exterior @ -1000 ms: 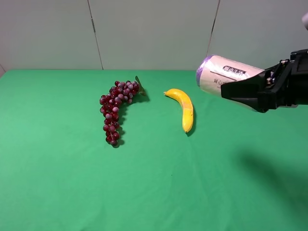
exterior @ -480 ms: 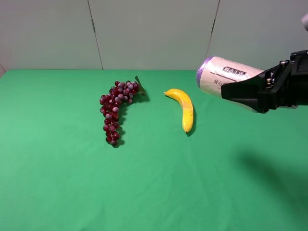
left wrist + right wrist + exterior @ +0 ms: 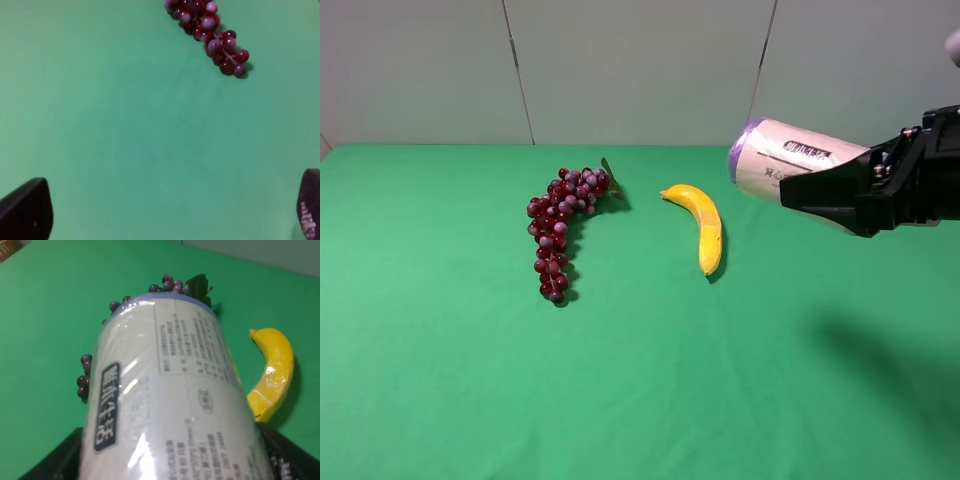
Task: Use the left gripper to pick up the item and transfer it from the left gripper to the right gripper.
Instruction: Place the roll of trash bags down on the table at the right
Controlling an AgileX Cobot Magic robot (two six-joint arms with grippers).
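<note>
Item: roll, pinched in my right claw, above the counter. Left claw: spread, empty. Transfer looks complete.

dark label of chinese characters and illegibly small print on the item

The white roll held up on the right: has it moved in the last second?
No. The roll sits just where it was, up and right of the banana.
</note>
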